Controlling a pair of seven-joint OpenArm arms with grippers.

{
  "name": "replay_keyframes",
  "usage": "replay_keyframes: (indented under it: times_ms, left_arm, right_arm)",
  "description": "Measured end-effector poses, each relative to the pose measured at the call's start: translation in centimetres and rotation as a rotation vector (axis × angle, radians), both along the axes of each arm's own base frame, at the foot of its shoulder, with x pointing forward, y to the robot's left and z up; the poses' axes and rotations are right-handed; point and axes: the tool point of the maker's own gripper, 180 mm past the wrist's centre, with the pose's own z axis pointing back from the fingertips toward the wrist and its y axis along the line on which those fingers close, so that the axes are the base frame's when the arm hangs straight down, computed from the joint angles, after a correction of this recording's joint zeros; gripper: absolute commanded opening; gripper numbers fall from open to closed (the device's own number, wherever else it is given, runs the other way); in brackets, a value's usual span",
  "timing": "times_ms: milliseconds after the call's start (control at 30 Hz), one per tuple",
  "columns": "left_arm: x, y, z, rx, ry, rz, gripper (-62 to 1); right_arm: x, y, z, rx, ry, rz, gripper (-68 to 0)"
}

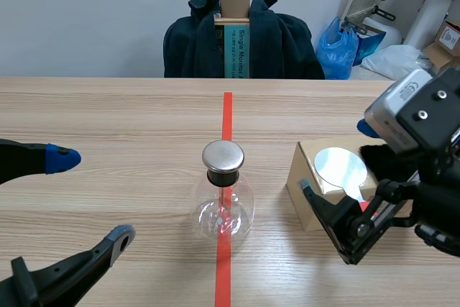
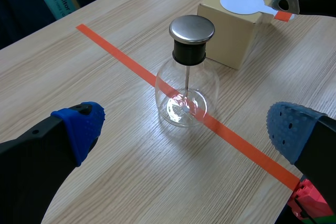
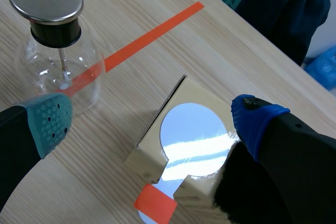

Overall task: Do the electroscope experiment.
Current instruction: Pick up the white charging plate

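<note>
The electroscope (image 1: 223, 193) is a clear glass flask with a black stopper, a round metal cap and a thin rod inside. It stands on the orange tape line at the table's middle. To its right a small cardboard box (image 1: 307, 183) carries a white disc paddle (image 1: 342, 167) with a red-taped handle (image 3: 155, 203); a black cloth (image 1: 381, 159) lies beside the disc. My right gripper (image 1: 338, 159) hangs open over the box, fingers either side of the paddle (image 3: 194, 137). My left gripper (image 1: 90, 197) stands open at the left, the flask (image 2: 186, 90) ahead of it.
Behind the far table edge stands a chair draped with a dark jacket (image 1: 241, 41), holding a tall cardboard box (image 1: 235, 26). A blue bag (image 1: 341, 48) and other clutter sit at the back right.
</note>
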Motion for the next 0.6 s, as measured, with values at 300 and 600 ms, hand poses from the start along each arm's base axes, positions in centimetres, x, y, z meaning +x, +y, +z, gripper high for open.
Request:
replay_keyframes:
  times_ms: [300, 600]
  left_arm:
    - [0.0, 0.0, 0.0, 0.0, 0.0, 0.0, 1.4]
    - [0.0, 0.0, 0.0, 0.0, 0.0, 0.0, 1.4]
  right_arm:
    - [-0.3, 0.8, 0.7, -0.164, -0.159, 0.122, -5.2]
    - [-1.5, 1.0, 0.4, -0.368, -0.301, 0.257, -5.2]
